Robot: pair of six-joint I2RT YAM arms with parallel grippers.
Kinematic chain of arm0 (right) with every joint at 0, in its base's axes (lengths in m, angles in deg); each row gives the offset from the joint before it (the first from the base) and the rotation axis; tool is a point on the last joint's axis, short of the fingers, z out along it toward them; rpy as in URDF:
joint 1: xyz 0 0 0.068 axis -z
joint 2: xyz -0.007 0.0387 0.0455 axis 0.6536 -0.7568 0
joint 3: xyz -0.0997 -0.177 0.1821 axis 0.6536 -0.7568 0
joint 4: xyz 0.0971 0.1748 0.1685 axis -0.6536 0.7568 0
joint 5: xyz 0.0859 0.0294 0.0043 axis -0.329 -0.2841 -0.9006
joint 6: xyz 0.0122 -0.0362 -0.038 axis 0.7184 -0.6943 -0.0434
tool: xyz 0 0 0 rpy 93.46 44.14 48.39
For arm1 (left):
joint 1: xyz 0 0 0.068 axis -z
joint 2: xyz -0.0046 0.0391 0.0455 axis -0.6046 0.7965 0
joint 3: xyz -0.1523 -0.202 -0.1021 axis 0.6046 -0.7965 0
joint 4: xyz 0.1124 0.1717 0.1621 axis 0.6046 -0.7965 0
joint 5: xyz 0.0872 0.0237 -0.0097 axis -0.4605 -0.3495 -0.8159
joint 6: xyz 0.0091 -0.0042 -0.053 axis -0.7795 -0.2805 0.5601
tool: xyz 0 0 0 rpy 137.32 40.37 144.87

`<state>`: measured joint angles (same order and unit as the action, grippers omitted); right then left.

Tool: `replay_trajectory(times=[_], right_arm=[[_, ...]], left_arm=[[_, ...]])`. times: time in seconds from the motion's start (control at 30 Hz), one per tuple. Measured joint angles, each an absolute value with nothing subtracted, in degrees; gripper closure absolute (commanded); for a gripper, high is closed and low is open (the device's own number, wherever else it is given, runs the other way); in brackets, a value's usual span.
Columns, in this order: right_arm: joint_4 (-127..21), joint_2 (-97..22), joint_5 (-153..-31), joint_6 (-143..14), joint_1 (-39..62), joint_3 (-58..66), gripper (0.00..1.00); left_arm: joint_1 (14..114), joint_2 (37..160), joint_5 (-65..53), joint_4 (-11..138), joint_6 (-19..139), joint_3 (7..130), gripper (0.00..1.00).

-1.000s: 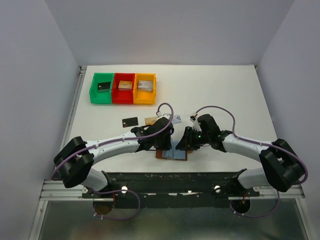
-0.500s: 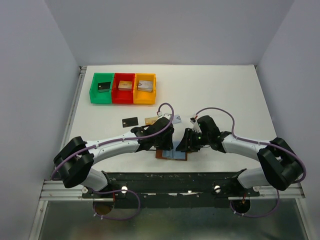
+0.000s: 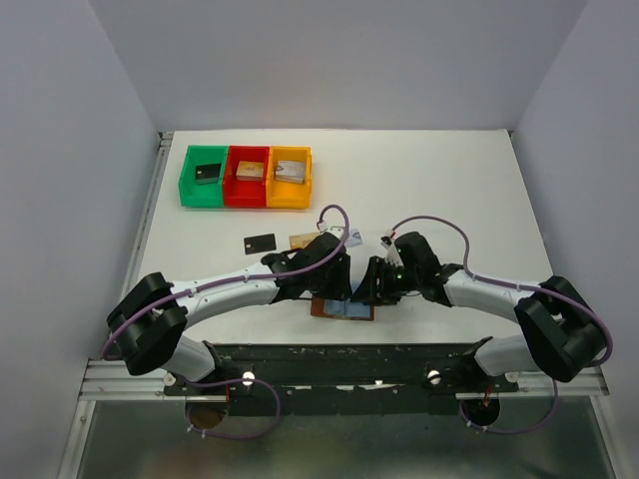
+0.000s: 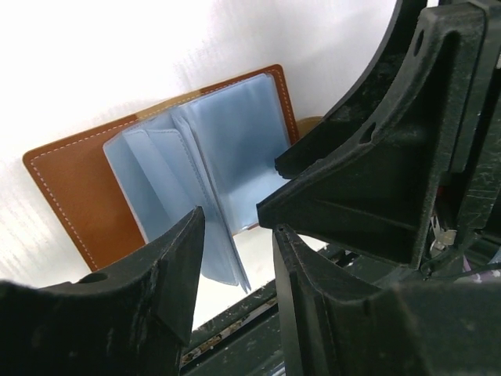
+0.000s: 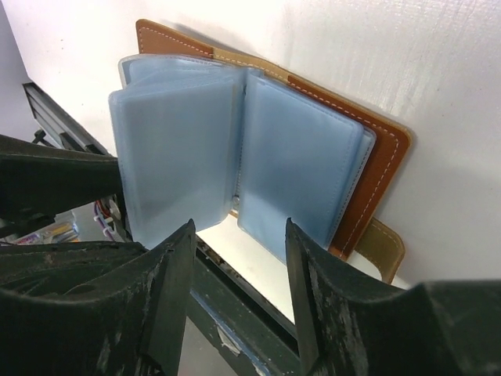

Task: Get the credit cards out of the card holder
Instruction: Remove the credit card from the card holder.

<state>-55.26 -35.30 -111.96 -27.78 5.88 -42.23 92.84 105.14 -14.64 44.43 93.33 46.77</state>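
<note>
The card holder (image 3: 342, 310) lies open near the table's front edge, brown leather with pale blue pockets. The left wrist view shows its leather cover (image 4: 66, 184) and its pocket leaves (image 4: 231, 145). In the right wrist view a pocket leaf (image 5: 176, 153) stands up beside flat ones (image 5: 301, 168), and the tab strap (image 5: 383, 249) sticks out. I cannot tell if cards sit in the pockets. A black card (image 3: 260, 242) and a gold card (image 3: 303, 240) lie on the table behind. My left gripper (image 3: 335, 287) (image 4: 239, 262) and right gripper (image 3: 371, 289) (image 5: 239, 243) hover open over the holder, close together.
Green (image 3: 203, 177), red (image 3: 247, 176) and orange (image 3: 289, 178) bins stand in a row at the back left, each with a small block inside. The metal rail (image 3: 349, 359) of the arm bases runs just in front of the holder. The right gripper's body (image 4: 376, 172) fills the right of the left wrist view.
The right gripper has edged left toward the left gripper above the holder. The left arm has barely moved. Both have opened wider.
</note>
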Motion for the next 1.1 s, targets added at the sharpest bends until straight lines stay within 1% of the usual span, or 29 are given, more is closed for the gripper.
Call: replay_trajectory(times=[0.13,0.33,0.47,0.93,1.1], right_arm=[[-55.26,-34.01,-111.78,-27.5,5.88,-42.58,0.41],[-55.17,-32.13,-110.58,-27.35,5.88,-43.25,0.41],[-55.08,-31.47,-110.05,-27.35,5.88,-44.11,0.41],[-54.36,-27.84,-108.92,-27.08,6.03,-45.18,0.41],[-54.32,-26.58,-108.7,-26.6,6.05,-45.2,0.41]], left_arm=[[92.84,104.77,-13.55,45.61,92.83,46.79,0.52],[92.84,104.51,-12.41,46.9,92.13,48.24,0.58],[92.84,104.51,-12.13,47.38,91.78,48.39,0.6],[92.84,107.04,-12.41,46.44,91.43,48.37,0.61],[92.84,108.07,-12.44,45.92,91.43,47.89,0.59]])
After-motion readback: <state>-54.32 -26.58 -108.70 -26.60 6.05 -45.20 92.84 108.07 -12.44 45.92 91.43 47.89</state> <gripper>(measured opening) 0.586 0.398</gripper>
